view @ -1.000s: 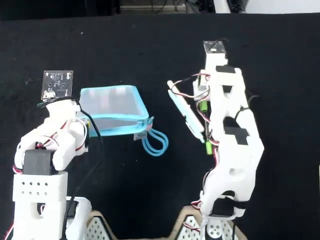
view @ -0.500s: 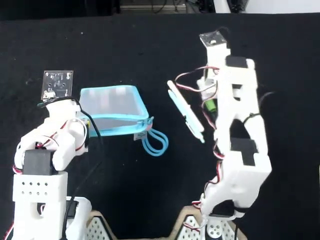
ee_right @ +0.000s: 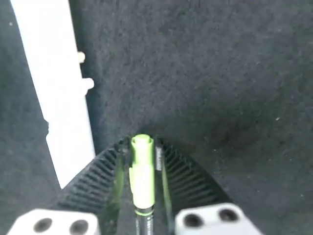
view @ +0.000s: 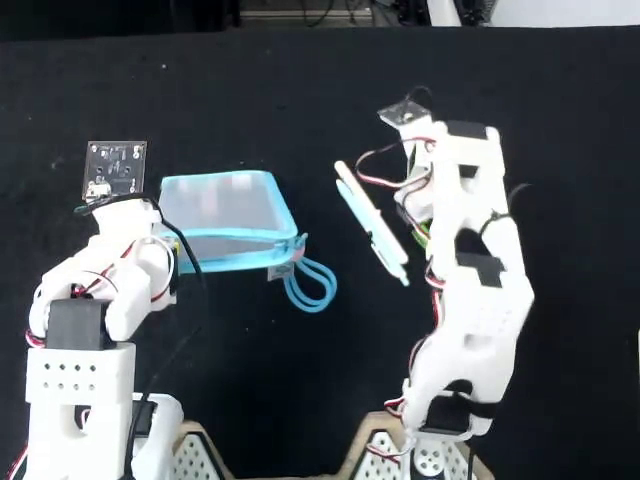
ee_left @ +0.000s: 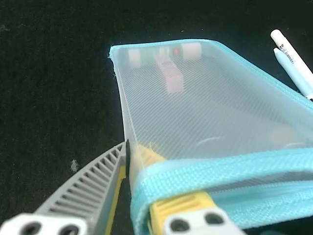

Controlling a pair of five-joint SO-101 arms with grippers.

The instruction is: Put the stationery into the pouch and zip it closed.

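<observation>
- High view: The translucent mesh pouch with turquoise zip tape (view: 225, 212) is held up at its near corner above the black table cloth (view: 300, 100). Two slim pens, one white and one pale blue (view: 370, 222), lie side by side to the right of the pouch, between it and my right arm. Against the earlier frames, that arm has turned its wrist. The pouch and pens have not shifted.
- Left wrist view: My left gripper (ee_left: 134, 181) is clamped on the pouch's near corner, at the zip tape. Small pale blocks show through the mesh. I judge the mesh limp and light, so the stiffer tape is the place to hold.
- Right wrist view: My right gripper (ee_right: 142, 147), beyond the pens from the pouch, is closed on a green-capped marker (ee_right: 142, 171) lying along its fingers. I judge the marker light, rigid and smooth, liable to twist; a mid-barrel grip suits it.
</observation>
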